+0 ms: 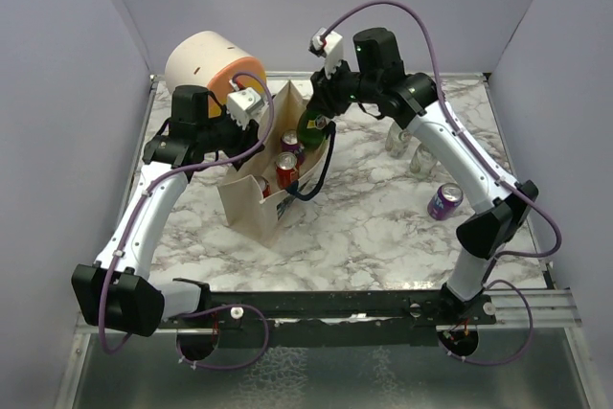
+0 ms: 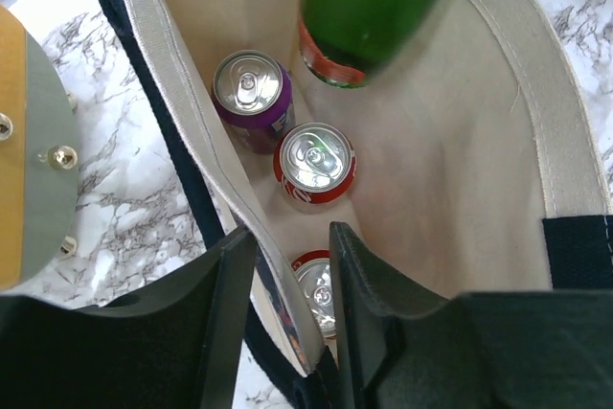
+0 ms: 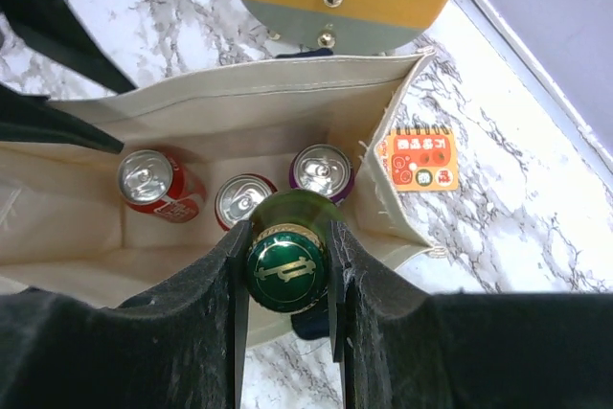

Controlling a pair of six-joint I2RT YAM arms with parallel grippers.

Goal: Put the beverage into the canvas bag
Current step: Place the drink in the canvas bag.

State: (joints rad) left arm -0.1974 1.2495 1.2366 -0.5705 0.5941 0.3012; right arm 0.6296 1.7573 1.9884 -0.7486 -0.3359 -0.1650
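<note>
Right pincer [image 3: 289, 237] pinches the cap of the green bottle [image 2: 369, 7], upright over the canvas bag's [image 1: 251, 213] open mouth near its 1 o'clock edge. Left pincer [image 2: 292, 246] straddles the 9 o'clock rim; whether it nips the cloth is unclear. Inside stand a purple can [image 2: 251, 88] and 2 red cans [image 2: 316, 162]. The tabletop [image 1: 364, 227] spreads toward 3 o'clock.

Lighting bright, even and diffuse in all three views; you get only soft shadows on the tabletop [image 1: 374, 227]. The middle can lid [image 2: 316, 158] glints. In your left wrist view the green bottle [image 2: 374, 7] is blurred, and the near fingers [image 2: 225, 323] read dark and soft.
</note>
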